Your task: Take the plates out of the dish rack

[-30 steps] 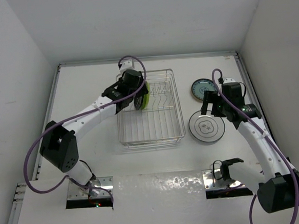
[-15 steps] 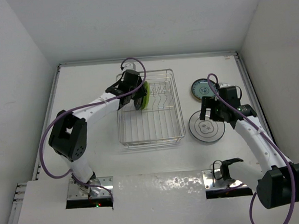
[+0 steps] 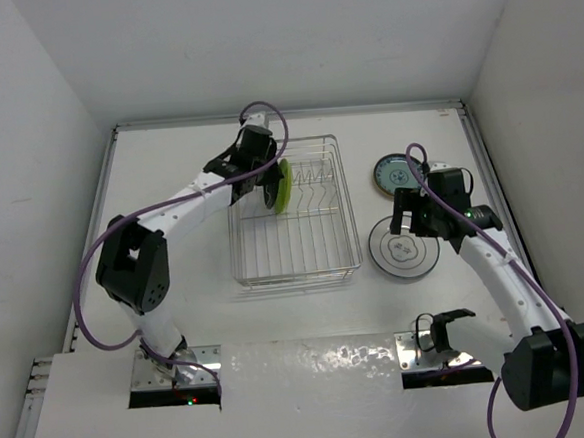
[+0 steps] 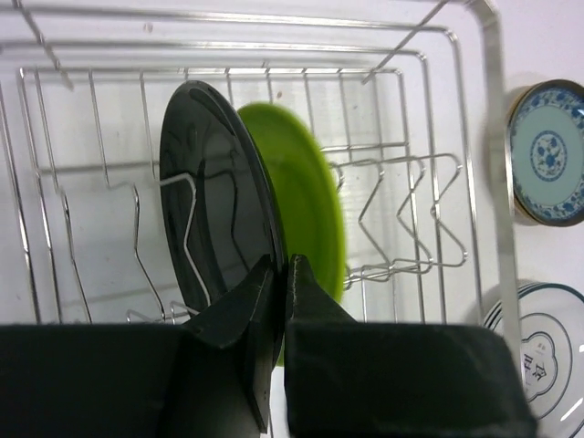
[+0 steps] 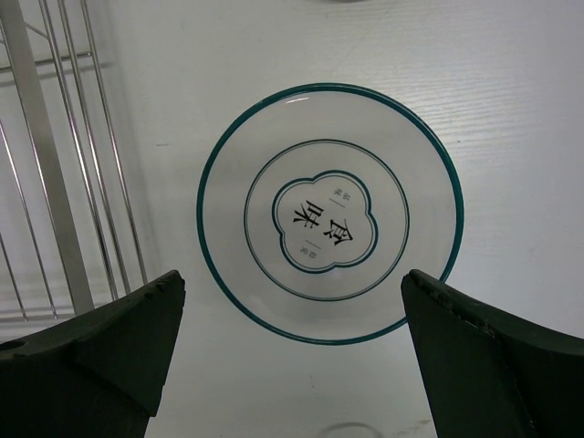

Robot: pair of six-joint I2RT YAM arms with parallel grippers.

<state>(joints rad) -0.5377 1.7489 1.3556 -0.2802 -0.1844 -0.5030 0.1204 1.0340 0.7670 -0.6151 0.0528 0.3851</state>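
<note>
left claw [image 4: 281, 266] clenched on dark plate [image 4: 214, 201] rim (green plate [image 4: 308, 205] behind) | right claw [image 5: 292, 283] released

Table [image 3: 157, 158] carries dish rack [image 3: 296, 275], blue plate [image 3: 389, 177], white plate [image 3: 405, 253].

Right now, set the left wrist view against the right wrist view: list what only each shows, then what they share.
Only the left wrist: the left gripper, shut, apparently on the rim of a dark plate standing upright, a lime green plate behind it, and a blue-patterned plate off to the right. Only the right wrist: the right gripper, open, and the characters printed at the centre of the teal-ringed white plate under it. Both: the dish rack and that teal-ringed white plate, lying flat beside the rack.
</note>
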